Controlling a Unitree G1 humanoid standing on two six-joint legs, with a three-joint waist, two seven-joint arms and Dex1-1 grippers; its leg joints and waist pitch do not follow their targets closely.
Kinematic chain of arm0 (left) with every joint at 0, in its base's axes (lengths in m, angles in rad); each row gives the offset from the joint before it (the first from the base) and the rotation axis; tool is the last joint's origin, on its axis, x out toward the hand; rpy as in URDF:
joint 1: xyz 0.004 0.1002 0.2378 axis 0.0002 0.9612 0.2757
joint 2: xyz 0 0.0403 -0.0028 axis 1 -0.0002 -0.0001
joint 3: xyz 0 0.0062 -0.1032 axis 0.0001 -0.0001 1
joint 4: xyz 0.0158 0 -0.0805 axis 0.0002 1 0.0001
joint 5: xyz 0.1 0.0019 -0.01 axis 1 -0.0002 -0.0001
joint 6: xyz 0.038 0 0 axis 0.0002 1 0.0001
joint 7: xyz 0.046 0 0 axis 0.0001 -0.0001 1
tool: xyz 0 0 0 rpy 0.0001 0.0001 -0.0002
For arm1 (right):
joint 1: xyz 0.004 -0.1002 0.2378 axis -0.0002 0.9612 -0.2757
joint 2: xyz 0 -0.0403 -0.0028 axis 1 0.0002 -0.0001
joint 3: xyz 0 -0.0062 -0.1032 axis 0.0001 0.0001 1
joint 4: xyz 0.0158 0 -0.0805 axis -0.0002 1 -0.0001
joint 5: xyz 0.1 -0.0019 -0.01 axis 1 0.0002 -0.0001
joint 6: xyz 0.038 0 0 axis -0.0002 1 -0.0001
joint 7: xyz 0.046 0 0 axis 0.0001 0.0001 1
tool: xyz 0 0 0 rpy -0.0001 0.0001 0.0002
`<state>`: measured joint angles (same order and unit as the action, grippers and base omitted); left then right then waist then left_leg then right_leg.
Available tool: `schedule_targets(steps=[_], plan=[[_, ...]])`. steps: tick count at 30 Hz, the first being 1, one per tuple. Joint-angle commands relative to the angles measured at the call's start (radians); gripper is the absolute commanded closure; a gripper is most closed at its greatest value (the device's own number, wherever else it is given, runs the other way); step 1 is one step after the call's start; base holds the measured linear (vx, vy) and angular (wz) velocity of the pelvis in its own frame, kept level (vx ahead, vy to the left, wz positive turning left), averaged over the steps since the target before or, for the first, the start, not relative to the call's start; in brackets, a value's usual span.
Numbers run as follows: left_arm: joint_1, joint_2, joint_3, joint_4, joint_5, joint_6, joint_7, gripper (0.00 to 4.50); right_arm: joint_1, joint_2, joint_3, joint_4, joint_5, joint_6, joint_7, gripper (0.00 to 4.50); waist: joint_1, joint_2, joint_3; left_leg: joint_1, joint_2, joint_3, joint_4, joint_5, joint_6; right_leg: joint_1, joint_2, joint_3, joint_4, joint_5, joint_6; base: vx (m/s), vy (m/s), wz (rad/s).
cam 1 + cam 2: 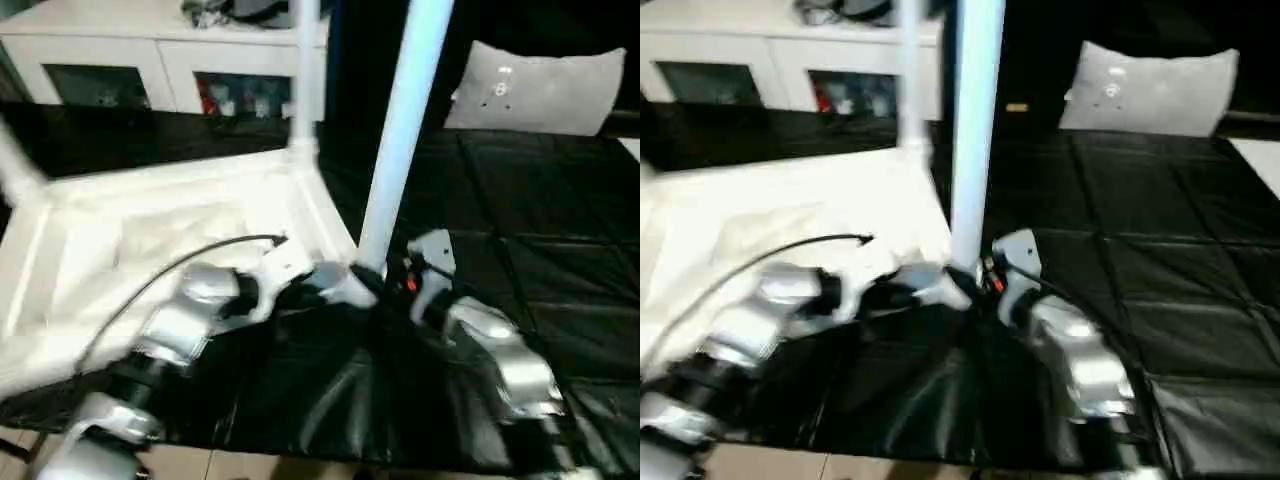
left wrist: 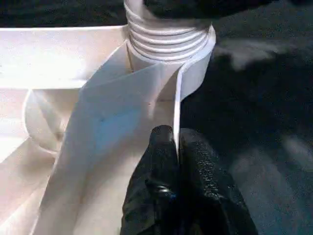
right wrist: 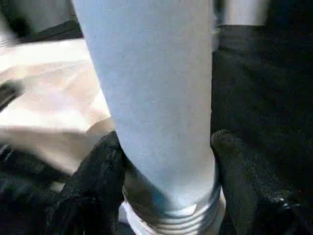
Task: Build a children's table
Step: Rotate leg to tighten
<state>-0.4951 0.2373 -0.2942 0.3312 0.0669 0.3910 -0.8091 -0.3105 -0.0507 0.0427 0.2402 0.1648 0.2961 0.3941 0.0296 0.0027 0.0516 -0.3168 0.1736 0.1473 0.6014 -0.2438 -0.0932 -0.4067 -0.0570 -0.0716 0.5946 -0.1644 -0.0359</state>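
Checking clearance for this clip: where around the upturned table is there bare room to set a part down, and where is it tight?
Free: the black mat between the near leg and the grey cushion. Crowded: the table top's near corner, where the left gripper pinches the rim and the right gripper brackets the leg's base.

The left tool's [image 2: 177, 147] two black fingers [image 2: 159, 161] are pressed together on the thin upright edge of the white table top's [image 2: 63, 58] side wall [image 2: 117, 117], one finger on either face of it. Beyond the fingertips, that wall runs into a round corner socket [image 2: 195, 68]. A threaded leg end [image 2: 164, 34], ringed with ridges, sits in the socket. A curved rib [image 2: 34, 127] shows on the top's underside. Beside the table top lies a black quilted mat [image 2: 259, 107].
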Motion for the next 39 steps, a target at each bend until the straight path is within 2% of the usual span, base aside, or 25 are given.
schedule_targets(steps=[1, 5, 6, 7, 9, 13, 14, 15, 16, 18, 20, 21, 24, 26, 28, 29, 30, 31, 33, 34, 37, 39], plan=[[-0.048, -0.108, 0.005, -0.071, 0.002, 0.044, 0.153, 4.5, -0.017, 0.065, 0.13, 0.087, -0.058, 0.063, -0.044, 2.07, 0.0, 0.002, -0.046, -0.026, 0.031, -0.007, -0.077, -0.125, 0.029, 0.057, -0.076, 0.043, -0.098, -0.488, -0.095, 0.0, 0.0, 0.0], [-0.054, -0.13, -0.011, -0.082, 0.017, 0.054, 0.17, 4.5, -0.025, 0.079, 0.125, 0.093, -0.069, 0.055, -0.068, 2.07, 0.003, -0.001, -0.051, -0.027, 0.03, -0.005, -0.075, -0.109, 0.056, 0.057, -0.075, 0.048, -0.096, -0.437, -0.091, 0.0, 0.0, 0.0], [-0.053, -0.127, -0.024, -0.087, 0.024, 0.053, 0.163, 4.5, -0.023, 0.083, 0.112, 0.093, -0.062, 0.046, -0.076, 2.07, 0.004, 0.0, -0.052, -0.029, 0.031, -0.006, -0.076, -0.099, 0.062, 0.06, -0.076, 0.048, -0.091, -0.408, -0.099, 0.0, 0.0, 0.0], [-0.05, -0.117, -0.034, -0.093, 0.033, 0.053, 0.154, 4.5, -0.014, 0.081, 0.089, 0.088, -0.048, 0.03, -0.072, 1.83, 0.005, 0.002, -0.053, -0.027, 0.031, -0.005, -0.075, -0.091, 0.068, 0.057, -0.075, 0.049, -0.091, -0.387, -0.106, 0.0, 0.0, 0.0], [-0.038, -0.08, -0.045, -0.1, 0.046, 0.044, 0.118, 4.5, 0.009, 0.055, 0.058, 0.068, -0.035, -0.005, -0.047, 1.63, 0.006, 0.003, -0.056, -0.028, 0.033, -0.005, -0.075, -0.081, 0.073, 0.061, -0.077, 0.05, -0.087, -0.354, -0.119, 0.0, 0.0, 0.0], [-0.02, -0.019, -0.041, -0.108, 0.047, 0.029, 0.071, 4.5, 0.047, 0.001, 0.03, 0.018, -0.009, -0.042, 0.042, 1.42, 0.005, 0.005, -0.058, -0.03, 0.037, -0.007, -0.075, -0.078, 0.082, 0.066, -0.076, 0.049, -0.079, -0.288, -0.153, 0.0, 0.0, 0.0], [-0.019, -0.015, -0.041, -0.108, 0.046, 0.027, 0.067, 4.5, 0.049, -0.004, 0.028, 0.014, -0.008, -0.045, 0.049, 1.31, 0.004, 0.004, -0.057, -0.03, 0.037, -0.006, -0.075, -0.084, 0.084, 0.066, -0.076, 0.05, -0.079, -0.287, -0.156, 0.0, 0.0, 0.0], [-0.017, -0.003, -0.039, -0.105, 0.041, 0.022, 0.055, 4.5, 0.056, -0.019, 0.024, 0.004, -0.003, -0.054, 0.068, 1.19, 0.003, -0.003, -0.058, -0.031, 0.038, -0.006, -0.075, -0.084, 0.086, 0.067, -0.077, 0.05, -0.08, -0.289, -0.159, 0.0, 0.0, 0.0], [-0.017, 0.022, -0.034, -0.091, 0.032, -0.006, 0.029, 4.5, 0.069, -0.062, 0.022, -0.02, 0.01, -0.072, 0.125, 1.11, 0.007, 0.002, -0.057, -0.03, 0.038, -0.006, -0.075, -0.086, 0.089, 0.067, -0.078, 0.05, -0.081, -0.301, -0.164, 0.0, 0.0, 0.0], [-0.019, 0.056, -0.036, -0.07, 0.023, -0.055, -0.021, 4.5, 0.081, -0.114, 0.025, -0.041, 0.028, -0.09, 0.203, 0.88, 0.007, 0.0, -0.06, -0.033, 0.037, -0.005, -0.072, -0.076, 0.096, 0.068, -0.079, 0.051, -0.079, -0.291, -0.165, 0.0, 0.0, 0.0], [-0.024, 0.093, -0.048, -0.048, 0.019, -0.1, -0.078, 4.5, 0.088, -0.167, 0.028, -0.053, 0.04, -0.107, 0.277, 0.79, 0.01, -0.001, -0.065, -0.038, 0.038, -0.007, -0.068, -0.039, 0.109, 0.07, -0.078, 0.05, -0.071, -0.236, -0.174, 0.0, 0.0, 0.0], [-0.026, 0.107, -0.053, -0.037, 0.013, -0.135, -0.11, 4.5, 0.087, -0.185, 0.026, -0.056, 0.046, -0.109, 0.301, 0.7, 0.012, -0.002, -0.064, -0.037, 0.037, -0.005, -0.066, -0.026, 0.123, 0.066, -0.077, 0.05, -0.07, -0.216, -0.176, 0.0, 0.0, 0.0], [-0.043, 0.161, -0.085, 0.012, 0.011, -0.241, -0.225, 4.5, 0.073, -0.241, 0.022, -0.052, 0.067, -0.116, 0.391, 0.5, 0.015, -0.007, -0.061, -0.036, 0.036, -0.002, -0.067, -0.047, 0.126, 0.063, -0.079, 0.049, -0.074, -0.266, -0.168, 0.0, 0.0, 0.0], [-0.061, 0.19, -0.086, 0.036, -0.027, -0.278, -0.335, 4.5, 0.052, -0.291, 0.032, -0.053, 0.082, -0.122, 0.486, 0.22, 0.02, -0.005, -0.061, -0.033, 0.039, -0.002, -0.067, -0.051, 0.126, 0.06, -0.079, 0.049, -0.076, -0.291, -0.161, 0.0, 0.0, 0.0], [-0.076, 0.21, -0.095, 0.049, -0.038, -0.305, -0.393, 4.5, 0.036, -0.316, 0.039, -0.048, 0.085, -0.127, 0.531, 0.09, 0.027, -0.008, -0.062, -0.032, 0.042, -0.002, -0.067, -0.037, 0.126, 0.06, -0.08, 0.051, -0.071, -0.269, -0.169, 0.0, 0.0, 0.0], [-0.079, 0.215, -0.096, 0.053, -0.042, -0.306, -0.41, 4.5, 0.03, -0.323, 0.043, -0.047, 0.083, -0.129, 0.545, 0.04, 0.031, -0.005, -0.062, -0.029, 0.044, -0.002, -0.068, -0.033, 0.123, 0.057, -0.081, 0.051, -0.068, -0.255, -0.177, 0.0, 0.0, 0.0], [-0.094, 0.229, -0.102, 0.073, -0.045, -0.331, -0.446, 4.5, 0.013, -0.342, 0.064, -0.039, 0.071, -0.142, 0.576, 0.04, 0.034, -0.003, -0.062, -0.027, 0.043, -0.001, -0.068, -0.034, 0.12, 0.056, -0.08, 0.049, -0.068, -0.252, -0.182, 0.0, 0.0, 0.0], [-0.101, 0.236, -0.105, 0.081, -0.049, -0.339, -0.47, 4.5, 0.003, -0.355, 0.086, -0.033, 0.052, -0.163, 0.595, 0.04, 0.036, -0.007, -0.063, -0.027, 0.044, 0.0, -0.068, -0.033, 0.114, 0.059, -0.083, 0.051, -0.065, -0.249, -0.183, 0.0, 0.0, 0.0], [-0.106, 0.24, -0.106, 0.088, -0.053, -0.347, -0.485, 4.5, -0.003, -0.364, 0.099, -0.029, 0.044, -0.175, 0.606, 0.04, 0.037, -0.006, -0.063, -0.029, 0.043, 0.0, -0.067, -0.024, 0.106, 0.061, -0.083, 0.051, -0.063, -0.242, -0.186, 0.0, 0.0, 0.0], [-0.113, 0.243, -0.111, 0.097, -0.052, -0.363, -0.501, 4.5, -0.009, -0.369, 0.118, -0.025, 0.037, -0.182, 0.626, 0.04, 0.038, -0.009, -0.064, -0.029, 0.045, 0.0, -0.067, -0.019, 0.106, 0.062, -0.085, 0.052, -0.061, -0.228, -0.19, 0.0, 0.0, 0.0], [-0.133, 0.247, -0.119, 0.133, -0.054, -0.413, -0.548, 4.5, -0.022, -0.369, 0.162, -0.013, 0.021, -0.205, 0.688, 0.04, 0.043, -0.008, -0.067, -0.032, 0.044, 0.0, -0.063, 0.008, 0.116, 0.064, -0.085, 0.051, -0.054, -0.168, -0.21, 0.0, 0.0, 0.0], [-0.135, 0.245, -0.12, 0.135, -0.054, -0.415, -0.553, 4.5, -0.022, -0.368, 0.17, -0.012, 0.019, -0.209, 0.699, 0.04, 0.046, -0.011, -0.067, -0.032, 0.046, 0.001, -0.064, 0.008, 0.117, 0.064, -0.085, 0.051, -0.052, -0.165, -0.213, 0.0, 0.0, 0.0]])
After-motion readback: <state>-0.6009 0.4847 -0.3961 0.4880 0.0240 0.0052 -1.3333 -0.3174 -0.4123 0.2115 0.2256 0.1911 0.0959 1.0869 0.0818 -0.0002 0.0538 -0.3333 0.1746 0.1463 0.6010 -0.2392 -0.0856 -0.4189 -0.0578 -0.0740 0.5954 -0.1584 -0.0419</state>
